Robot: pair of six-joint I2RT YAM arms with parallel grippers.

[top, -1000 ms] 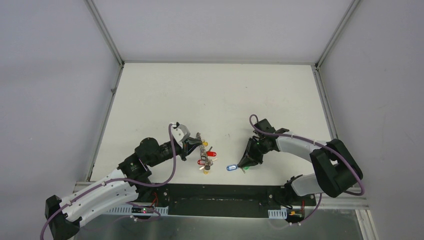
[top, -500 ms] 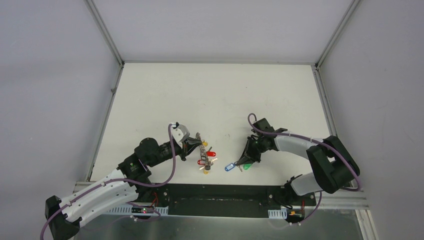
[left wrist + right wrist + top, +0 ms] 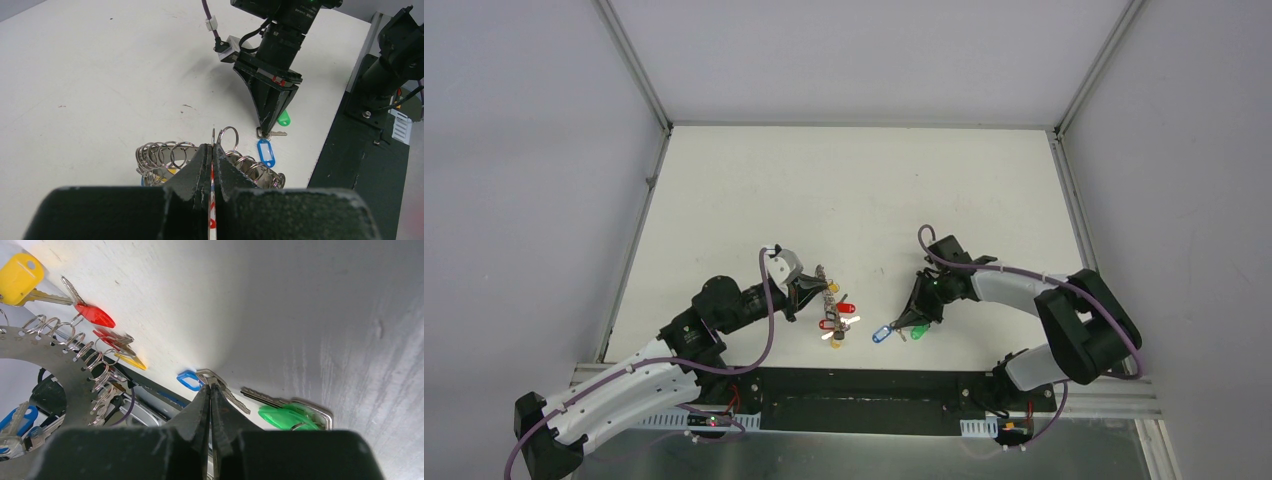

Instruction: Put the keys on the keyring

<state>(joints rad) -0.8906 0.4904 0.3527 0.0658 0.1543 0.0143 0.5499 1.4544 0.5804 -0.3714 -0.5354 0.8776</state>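
the left gripper (image 3: 810,292) is clamped fully shut on the edge of the keyring (image 3: 830,303). the right gripper (image 3: 906,323), tips down on the table (image 3: 824,190), is pinched shut on the blue-tagged key, which lies just right of the keyring with the loose green-tagged key beside it.

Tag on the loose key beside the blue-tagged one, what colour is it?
Bright green; the tag shows best in the right wrist view.

2 white-black arms (image 3: 624,385), purple cables (image 3: 772,310)
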